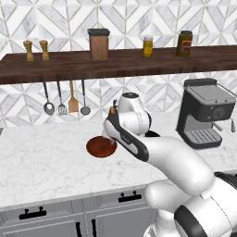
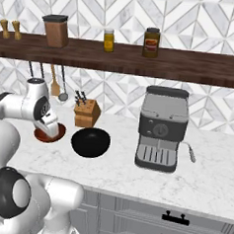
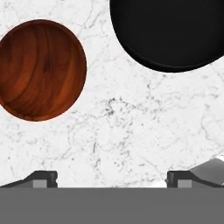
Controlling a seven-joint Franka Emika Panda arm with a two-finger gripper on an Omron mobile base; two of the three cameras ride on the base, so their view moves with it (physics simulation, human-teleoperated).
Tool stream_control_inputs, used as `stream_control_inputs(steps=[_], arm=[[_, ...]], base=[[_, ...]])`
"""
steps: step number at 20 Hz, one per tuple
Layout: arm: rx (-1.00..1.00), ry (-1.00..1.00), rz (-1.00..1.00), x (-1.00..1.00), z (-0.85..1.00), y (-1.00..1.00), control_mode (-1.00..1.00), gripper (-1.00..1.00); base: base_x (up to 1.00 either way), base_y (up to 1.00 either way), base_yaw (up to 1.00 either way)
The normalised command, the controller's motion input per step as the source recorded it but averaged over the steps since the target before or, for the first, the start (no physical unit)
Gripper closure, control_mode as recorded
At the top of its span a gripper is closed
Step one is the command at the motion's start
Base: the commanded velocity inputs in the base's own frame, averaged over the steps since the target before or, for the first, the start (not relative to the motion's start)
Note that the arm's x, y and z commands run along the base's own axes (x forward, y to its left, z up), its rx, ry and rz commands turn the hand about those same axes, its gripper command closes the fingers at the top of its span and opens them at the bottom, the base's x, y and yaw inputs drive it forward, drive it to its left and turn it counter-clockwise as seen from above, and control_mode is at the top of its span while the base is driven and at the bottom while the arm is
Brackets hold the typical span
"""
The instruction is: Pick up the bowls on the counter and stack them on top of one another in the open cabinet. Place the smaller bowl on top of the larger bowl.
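Note:
The red-brown bowl [image 1: 99, 147] [image 2: 52, 133] [image 3: 40, 70] rests shallow and plate-like on the white marble counter [image 1: 46, 162]. Just to its right stands the glossy black bowl [image 2: 90, 142] [image 3: 170, 33], deeper and wider; in the left base view my arm covers it. My gripper [image 3: 112, 178] hangs above the counter, pointing straight down at the bare marble between and just in front of the two bowls. Its fingertips [image 3: 41, 177] stand wide apart, open, with nothing between them. In the right base view my hand [image 2: 47, 124] overlaps the red-brown bowl's far rim.
A wooden knife block [image 2: 86, 113] stands right behind the bowls. A grey coffee machine [image 2: 162, 127] [image 1: 206, 118] sits further right. A dark wooden shelf [image 1: 115, 62] with jars and shakers runs above, and utensils [image 1: 65, 104] hang below it.

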Motion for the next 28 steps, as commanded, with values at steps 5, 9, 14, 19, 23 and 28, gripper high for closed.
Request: stream_control_inputs(steps=[5,9,14,19,23,28], arm=[[0.00,0.00,0.00,0.17,-0.34,0.02,-1.00,-1.00],[0.00,0.00,0.00,0.33,-0.32,0.13,-1.00,-1.00],[0.00,0.00,-0.02,0.40,-0.26,0.26,-1.00,-1.00],[0.00,0.00,-0.04,0.41,-0.24,0.21,-1.00,-1.00],[0.00,0.00,-0.03,0.35,-0.32,0.07,-1.00,-1.00],[0.00,0.00,-0.01,0.28,-0.32,0.00,-1.00,-1.00]], base=[[0.00,0.00,0.00],[0.00,0.00,0.00],[0.00,0.00,0.00],[0.00,0.00,0.00],[0.00,0.00,0.00],[0.00,0.00,0.00]])
